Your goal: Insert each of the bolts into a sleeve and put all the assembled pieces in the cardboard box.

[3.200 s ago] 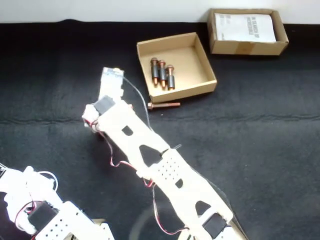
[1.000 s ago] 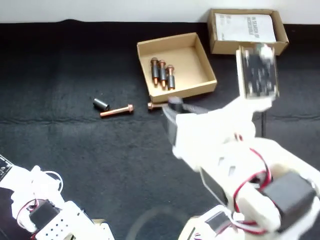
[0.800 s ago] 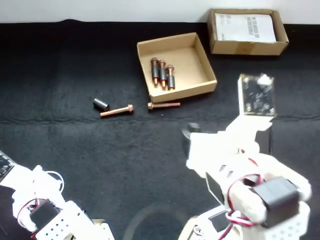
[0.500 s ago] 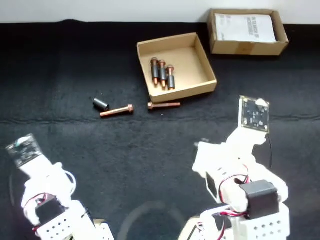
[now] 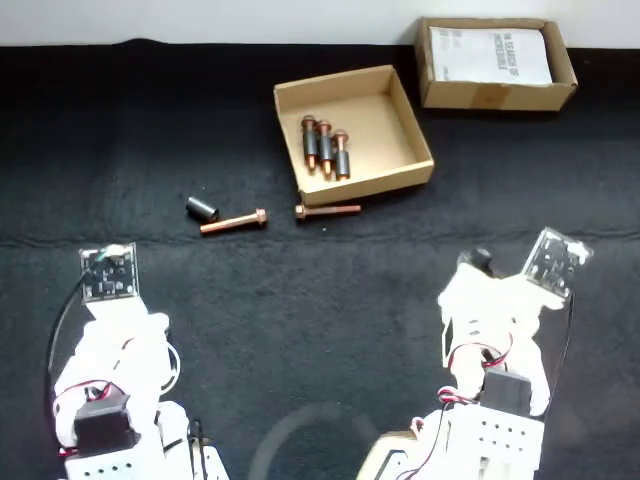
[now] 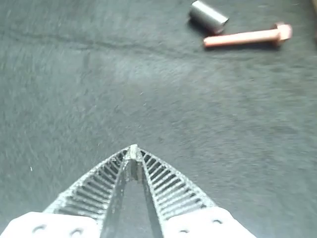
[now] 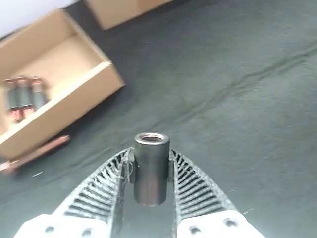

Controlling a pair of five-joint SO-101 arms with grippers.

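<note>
While both arms sit low at the near side of the table (image 5: 300,300), the right end effector (image 7: 151,154) has its two fingers pressed on a dark sleeve (image 7: 151,173), one finger on each side. That sleeve stands up straight, with its round hole on top. The left end effector (image 6: 132,149) is closed all the way, with its tips touching, and it has nothing in it. It hangs over a bare part of the table.

Farther out on the table, a loose sleeve (image 5: 201,208) lies on its side. Just beside it lies a copper bolt (image 5: 233,222), close but with a small gap between them. A second bolt (image 5: 328,210) lies right by the near wall of the cardboard box (image 5: 380,120). Inside that box, three done pieces (image 5: 325,147) lie side by side, each one a bolt with a sleeve on it. Another box (image 5: 490,97) with a white paper (image 5: 490,55) in it sits at the back, well apart from the arms.
</note>
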